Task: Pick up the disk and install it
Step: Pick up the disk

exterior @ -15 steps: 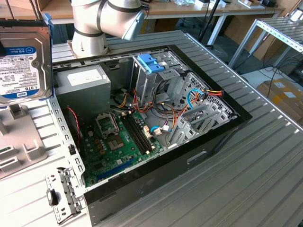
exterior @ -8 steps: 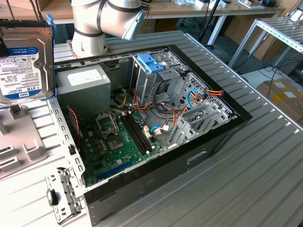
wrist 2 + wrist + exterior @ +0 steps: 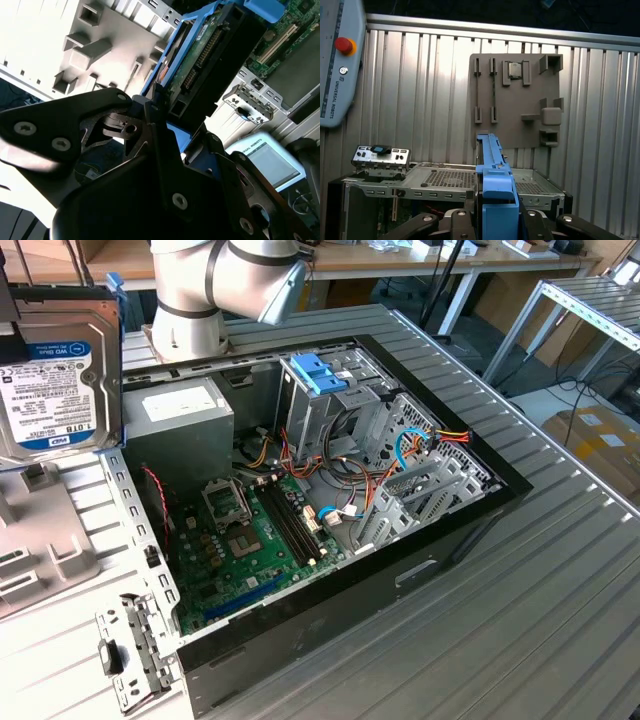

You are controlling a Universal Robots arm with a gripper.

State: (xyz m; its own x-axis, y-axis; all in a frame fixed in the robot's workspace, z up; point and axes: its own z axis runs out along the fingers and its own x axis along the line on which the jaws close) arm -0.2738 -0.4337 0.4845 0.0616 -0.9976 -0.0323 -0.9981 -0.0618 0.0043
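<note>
We see the jaws pinching the disk (image 3: 60, 370) (edge-on). It hangs clear above the tabletop (image 3: 520, 620), beside the open case (image 3: 420, 560) rim.

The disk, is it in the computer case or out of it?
Out. The gripper is shut on the disk, holding it on edge outside the open computer case, at the exterior view's left.

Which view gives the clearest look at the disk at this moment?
The exterior view: the disk shows its broad labelled face, held up at the exterior view's left. The second wrist view shows its connector end and blue rails from close up; the first wrist view sees it edge-on, clamped in the gripper.
</note>
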